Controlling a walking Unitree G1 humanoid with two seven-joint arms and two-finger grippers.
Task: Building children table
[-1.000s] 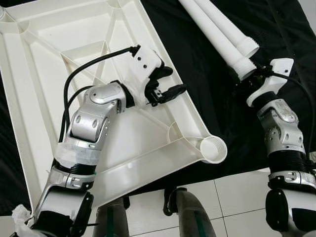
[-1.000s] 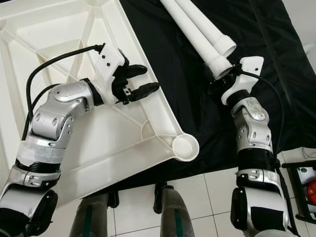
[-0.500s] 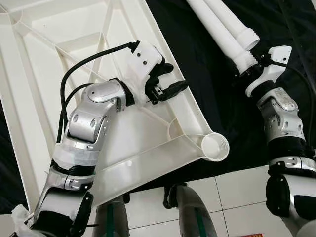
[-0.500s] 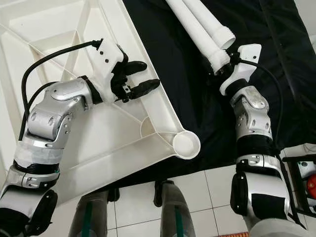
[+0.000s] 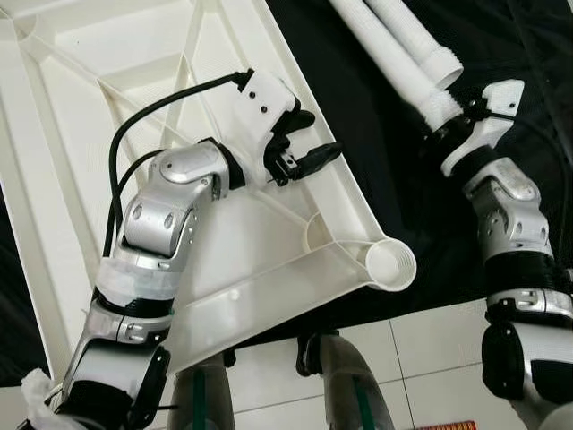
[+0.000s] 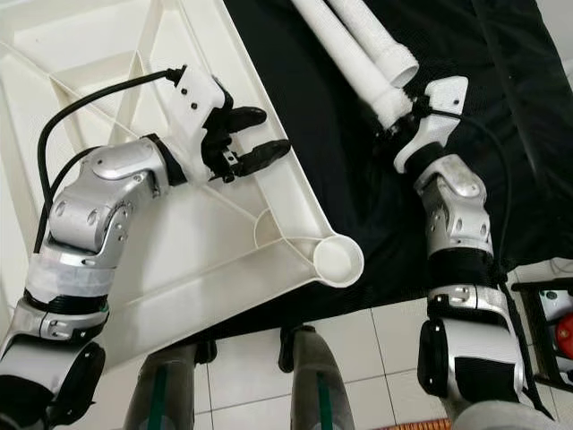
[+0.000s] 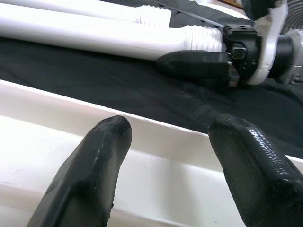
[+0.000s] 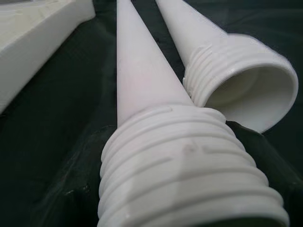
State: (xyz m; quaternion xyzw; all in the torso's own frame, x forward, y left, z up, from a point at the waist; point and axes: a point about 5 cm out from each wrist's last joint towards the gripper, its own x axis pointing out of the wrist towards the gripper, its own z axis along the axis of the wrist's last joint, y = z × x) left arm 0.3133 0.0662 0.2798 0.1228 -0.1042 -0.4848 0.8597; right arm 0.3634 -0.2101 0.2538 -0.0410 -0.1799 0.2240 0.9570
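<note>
The white table top lies upside down on a black cloth, showing its ribs, with a round leg socket at its near corner. My left gripper hangs open just over the top's right rim, holding nothing. Two white table legs lie side by side on the cloth to the right. My right gripper is shut on the threaded end of the nearer leg. The other leg lies touching it, its hollow threaded end facing me.
The black cloth covers the work table between the table top and the legs. White floor tiles run along the near edge, where my own legs stand. A black rack holding something red sits at the far right.
My right gripper and both legs now lie slightly farther from me. The left gripper has barely moved over the rim.
</note>
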